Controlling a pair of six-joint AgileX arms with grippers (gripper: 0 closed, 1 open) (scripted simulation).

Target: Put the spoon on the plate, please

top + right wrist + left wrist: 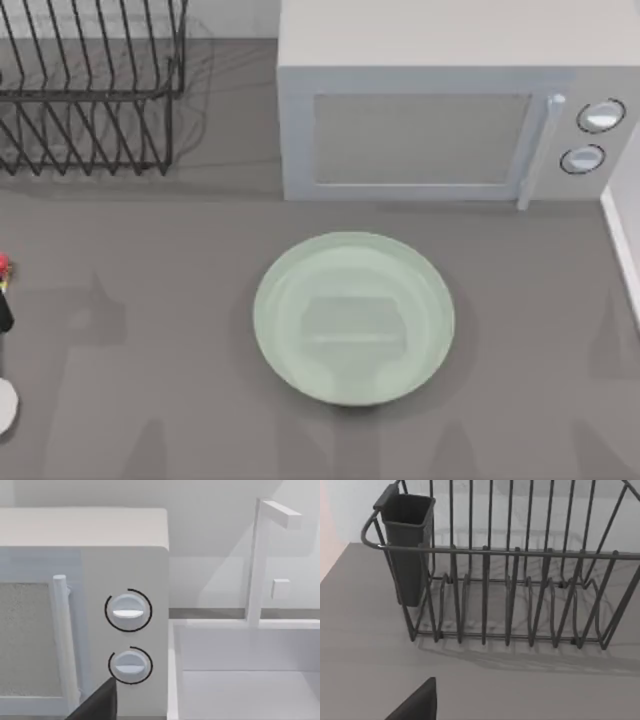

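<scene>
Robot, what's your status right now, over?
Left arm facing dish rack, right arm facing microwave. Plate bare, mid-table. Spoon not yet on it. Nothing blocking plate.

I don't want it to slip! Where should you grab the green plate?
Probably the raised rim of the pale green plate, from straight above, one finger inside the rim and one outside. It lies flat on the table, so nothing fits under it. Take the edge facing away from the microwave, which stands close behind.
</scene>
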